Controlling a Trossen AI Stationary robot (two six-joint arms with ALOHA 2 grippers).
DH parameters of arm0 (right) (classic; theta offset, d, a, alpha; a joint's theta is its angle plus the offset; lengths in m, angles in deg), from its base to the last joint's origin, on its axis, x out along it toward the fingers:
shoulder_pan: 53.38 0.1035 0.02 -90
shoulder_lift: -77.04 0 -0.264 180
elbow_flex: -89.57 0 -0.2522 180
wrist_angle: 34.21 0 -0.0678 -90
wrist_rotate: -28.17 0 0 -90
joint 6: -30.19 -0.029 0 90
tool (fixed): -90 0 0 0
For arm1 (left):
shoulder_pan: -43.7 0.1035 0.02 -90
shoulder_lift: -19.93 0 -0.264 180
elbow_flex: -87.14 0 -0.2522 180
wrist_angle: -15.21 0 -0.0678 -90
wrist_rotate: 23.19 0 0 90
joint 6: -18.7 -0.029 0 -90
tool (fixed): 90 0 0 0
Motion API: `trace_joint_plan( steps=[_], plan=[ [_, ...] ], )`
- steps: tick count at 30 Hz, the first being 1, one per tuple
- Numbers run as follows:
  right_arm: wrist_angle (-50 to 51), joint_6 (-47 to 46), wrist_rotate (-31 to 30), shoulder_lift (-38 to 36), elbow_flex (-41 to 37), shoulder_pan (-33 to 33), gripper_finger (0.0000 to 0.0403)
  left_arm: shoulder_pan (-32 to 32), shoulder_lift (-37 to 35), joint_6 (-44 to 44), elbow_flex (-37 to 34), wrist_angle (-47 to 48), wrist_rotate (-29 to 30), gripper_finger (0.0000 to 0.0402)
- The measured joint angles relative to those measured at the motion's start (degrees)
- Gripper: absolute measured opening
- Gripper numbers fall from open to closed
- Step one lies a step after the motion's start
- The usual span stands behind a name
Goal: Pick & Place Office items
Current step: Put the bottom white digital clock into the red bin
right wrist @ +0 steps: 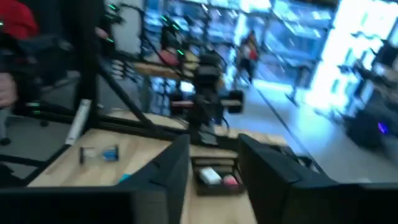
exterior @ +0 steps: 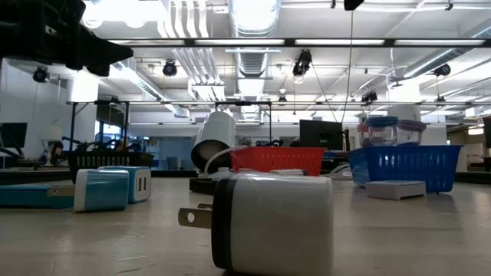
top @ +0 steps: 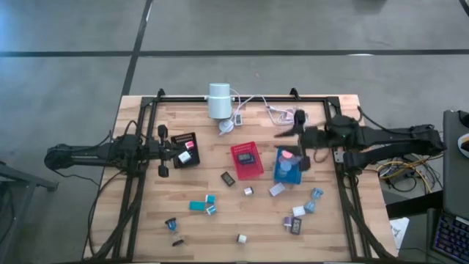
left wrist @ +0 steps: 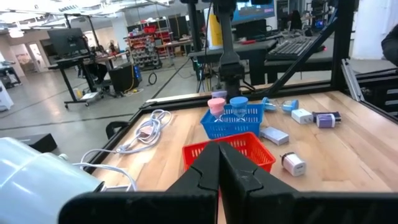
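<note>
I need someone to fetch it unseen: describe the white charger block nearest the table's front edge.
Start at the red mesh tray mid-table, then go straight toward the front edge. The small white cube charger lies alone there, apart from the teal blocks to its left.

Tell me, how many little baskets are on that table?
3: a black tray by the left gripper, a red tray at the middle, and a blue tray under the right gripper. None seems hidden.
</note>
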Motion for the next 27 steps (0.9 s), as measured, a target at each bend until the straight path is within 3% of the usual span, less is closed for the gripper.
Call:
trace_joint_plan(
  steps=[9, 21, 27],
  plan=[
    [-13.6, -1.7, 3.26, -8.22, -18.39, 0.0, 0.0015, 0.01, -1.55, 3.35, 0.0, -0.81, 1.56, 0.0005],
    [-27.8, -5.81, 4.98, -13.63, -33.45, -0.01, 0.0008, 0.01, -3.74, 2.23, 0.0, -0.05, -0.6, 0.0005],
    [-30.01, -4.1, 4.59, -14.83, -36.02, -0.02, 0.0008, -0.01, -3.74, 2.42, 0.0, 0.07, -0.78, 0.0005]
  ],
)
